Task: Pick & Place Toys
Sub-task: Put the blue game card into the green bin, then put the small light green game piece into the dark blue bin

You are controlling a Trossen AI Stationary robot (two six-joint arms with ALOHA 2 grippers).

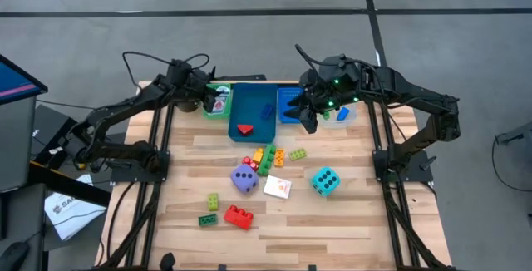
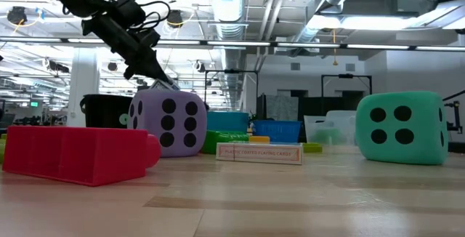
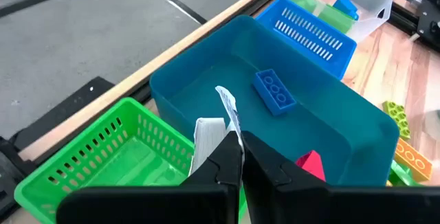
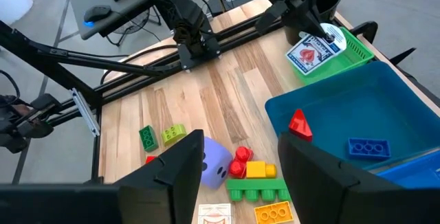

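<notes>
My left gripper (image 1: 218, 103) is shut on a white picture card (image 4: 313, 49) above the green basket (image 3: 103, 162) at the far left. My right gripper (image 1: 309, 120) hangs open and empty above the blue basket (image 1: 288, 105). The teal tray (image 1: 249, 105) holds a blue brick (image 3: 275, 91) and a red piece (image 3: 311, 163). On the table lie a purple dice (image 1: 243, 178), a teal dice (image 1: 325, 180), a card box (image 1: 277, 188), a red brick (image 1: 238, 216), small green bricks (image 1: 208, 219) and a cluster of mixed bricks (image 1: 268, 158). My left gripper pinches the white card by one edge (image 3: 232, 131) between its two fingers (image 3: 223, 162). The card stands on edge beyond the fingertips, lifted clear above the green basket's near rim. A second white sheet (image 3: 206, 138) shows beside it; whether it is also in the pinch I cannot tell.
A clear tray (image 1: 341, 115) with a blue and a green piece stands to the right of the blue basket. A black cup (image 1: 193, 101) stands left of the green basket. Open tabletop lies along the near edge and at the right.
</notes>
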